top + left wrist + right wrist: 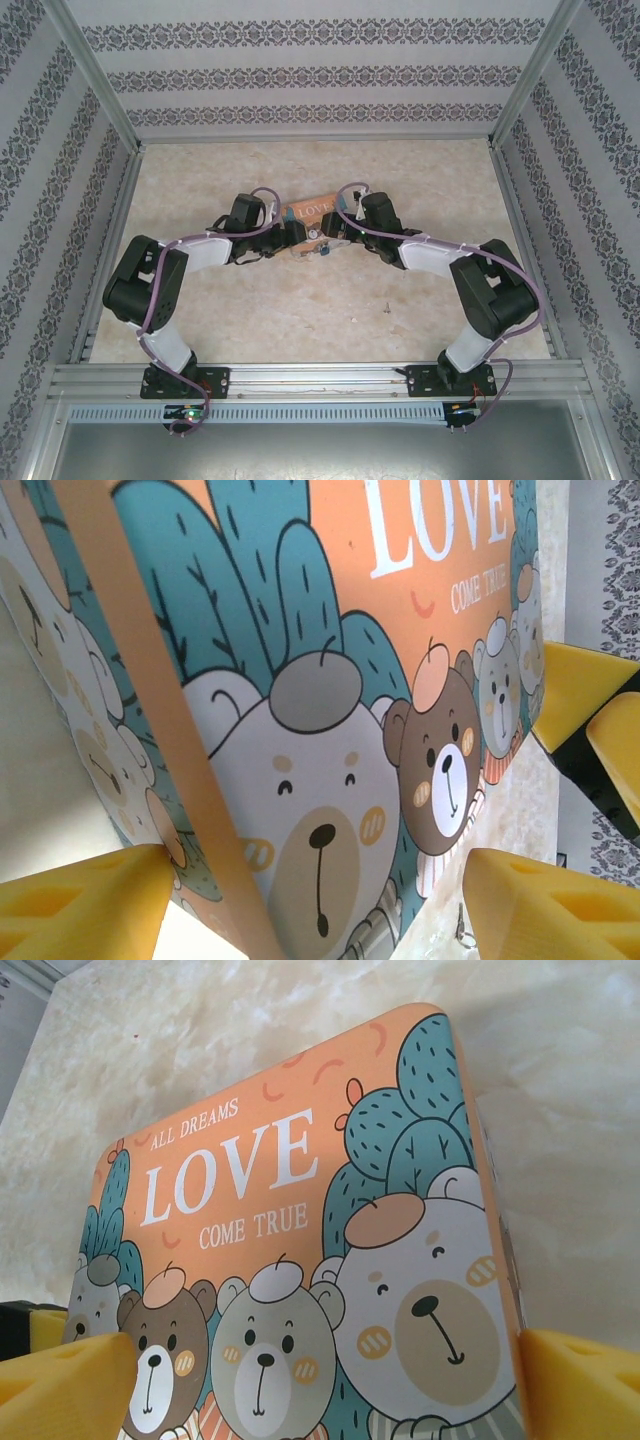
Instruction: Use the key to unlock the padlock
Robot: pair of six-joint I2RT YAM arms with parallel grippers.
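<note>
Two claws here: left claw and right claw both gape wide astride the tin, can't tell if either pinches it. The padlock sits at the tin's near edge, between them. I'd steady the tin with one and free the other for the key.

The left arm and right arm share black joint housings, white link shells and lilac cables looped alongside, standing on black bases. Their fingers are bright yellow, blocky wedges.
</note>
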